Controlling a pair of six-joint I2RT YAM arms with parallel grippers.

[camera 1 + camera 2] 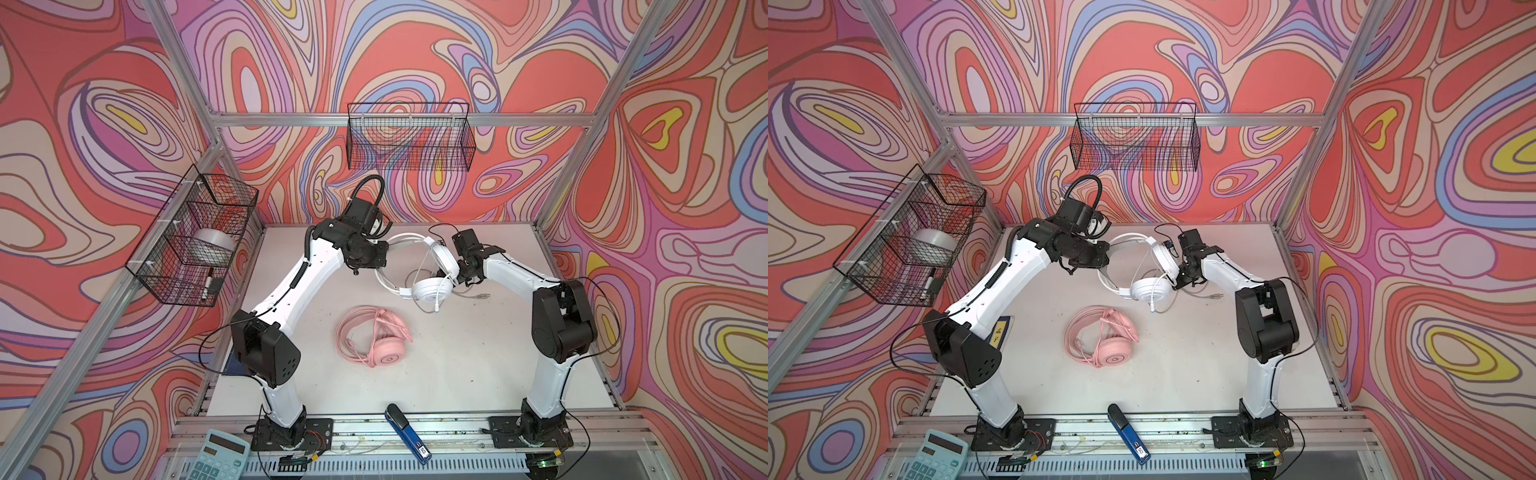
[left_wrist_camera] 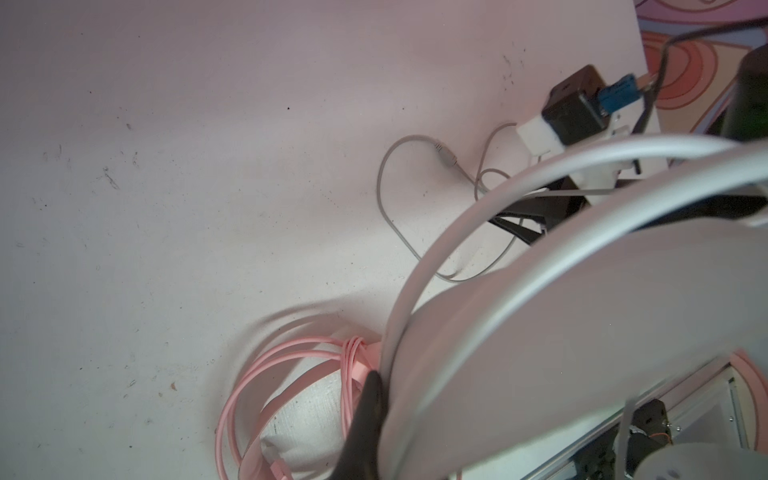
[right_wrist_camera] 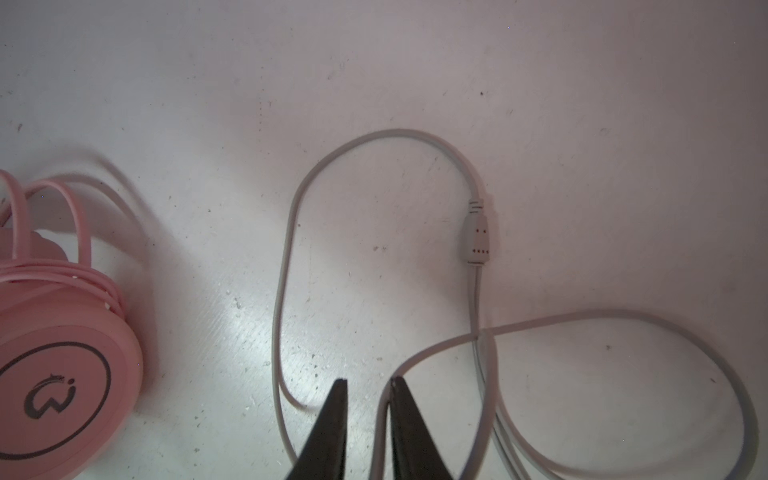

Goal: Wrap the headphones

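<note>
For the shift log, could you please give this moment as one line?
left gripper: shut on white headset band | right gripper: jaws slightly open around grey cable | pink headset: wrapped, on table

We mark open table (image 1: 478,365) front right and left of the pink headset (image 1: 388,353), which blocks mid-table. White headset (image 1: 430,291) blocks rear middle; its grey cable (image 3: 477,237) loops over the table beside it. Stapler (image 1: 407,432) lies across the front rail (image 1: 457,422).
</note>
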